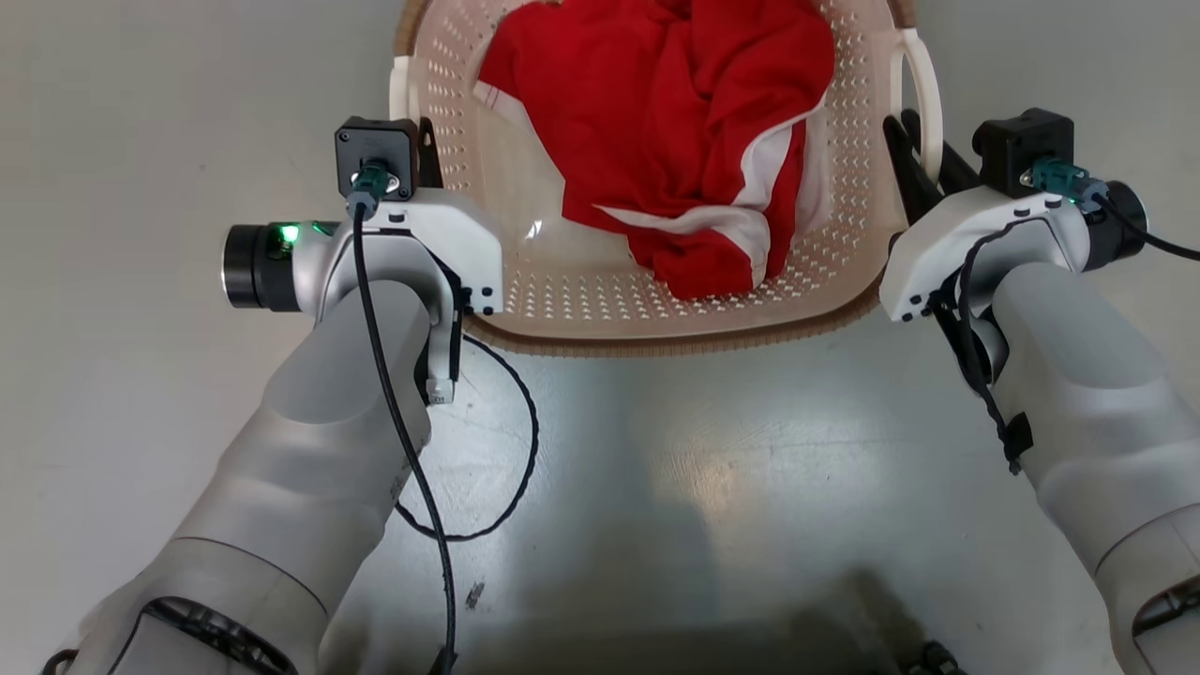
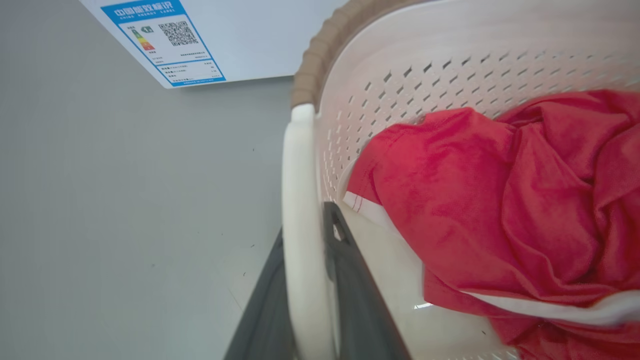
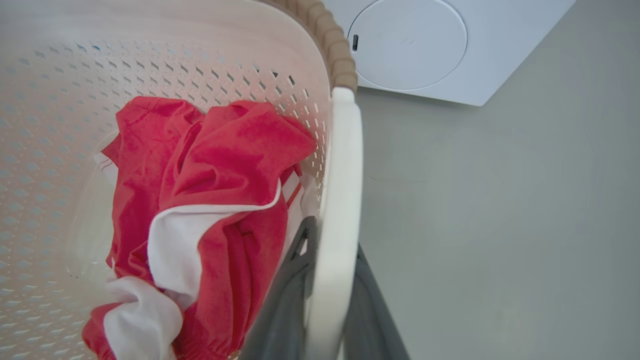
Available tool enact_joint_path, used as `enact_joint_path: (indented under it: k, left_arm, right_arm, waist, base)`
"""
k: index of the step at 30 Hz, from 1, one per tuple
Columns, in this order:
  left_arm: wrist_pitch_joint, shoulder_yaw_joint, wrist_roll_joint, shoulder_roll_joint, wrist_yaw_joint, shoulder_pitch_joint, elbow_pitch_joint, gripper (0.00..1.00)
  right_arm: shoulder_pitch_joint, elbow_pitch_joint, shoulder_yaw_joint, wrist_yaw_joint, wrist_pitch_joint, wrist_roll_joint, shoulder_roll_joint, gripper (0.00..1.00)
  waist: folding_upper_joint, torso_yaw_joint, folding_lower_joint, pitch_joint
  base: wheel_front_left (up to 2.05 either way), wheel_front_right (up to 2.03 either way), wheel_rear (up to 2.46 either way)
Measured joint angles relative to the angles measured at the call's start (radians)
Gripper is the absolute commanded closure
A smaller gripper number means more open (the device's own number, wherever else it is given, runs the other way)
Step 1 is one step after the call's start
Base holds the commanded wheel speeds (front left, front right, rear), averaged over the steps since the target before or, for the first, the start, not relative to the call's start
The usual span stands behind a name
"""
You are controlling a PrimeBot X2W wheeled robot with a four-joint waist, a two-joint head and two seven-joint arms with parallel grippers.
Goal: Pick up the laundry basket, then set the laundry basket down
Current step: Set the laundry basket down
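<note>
The laundry basket [image 1: 562, 295] is cream-white and perforated, with a brown woven-look rim [image 1: 656, 343], and it sits at the top middle of the head view. A crumpled red garment with white trim [image 1: 675, 122] lies inside it. My left gripper [image 1: 420, 136] is at the basket's left loop handle [image 2: 300, 170]. In the left wrist view the two dark fingers [image 2: 350, 285] hug that handle from both sides. My right gripper [image 1: 914, 155] holds the right loop handle [image 3: 344, 150] the same way, one finger [image 3: 290, 290] inside the basket and the other outside. I cannot tell whether the basket rests on the floor.
A white washing machine stands just beyond the basket, its round door [image 3: 407, 45] in the right wrist view and its blue energy label [image 2: 170, 37] in the left wrist view. Grey floor [image 1: 712, 469] spreads between me and the basket. A black cable loop [image 1: 525, 441] hangs by my left forearm.
</note>
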Motion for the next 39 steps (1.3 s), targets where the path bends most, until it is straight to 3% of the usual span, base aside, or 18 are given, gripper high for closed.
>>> enact_joint_path:
  k: [14,38,39]
  left_arm:
    - [-0.005,0.150,0.174,-0.012,-0.040,-0.017,0.003,1.00]
    - [-0.007,0.253,0.276,-0.031,-0.087,-0.035,0.055,1.00]
    - [-0.007,0.255,0.281,-0.032,-0.090,-0.035,0.057,1.00]
  right_arm:
    - [0.004,-0.079,-0.143,-0.001,0.000,-0.124,0.021,1.00]
    - [0.005,-0.074,-0.215,-0.001,0.000,-0.179,0.054,1.00]
    - [0.005,-0.067,-0.224,-0.001,0.000,-0.179,0.056,0.82]
  waist:
    - [0.0000,-0.016,0.0001,0.091]
    - [0.0000,-0.032,0.0000,0.120]
    - [0.0000,-0.032,0.0000,0.121]
  base:
    - [0.00,0.00,0.00]
    - [0.00,0.00,0.00]
    - [0.00,0.00,0.00]
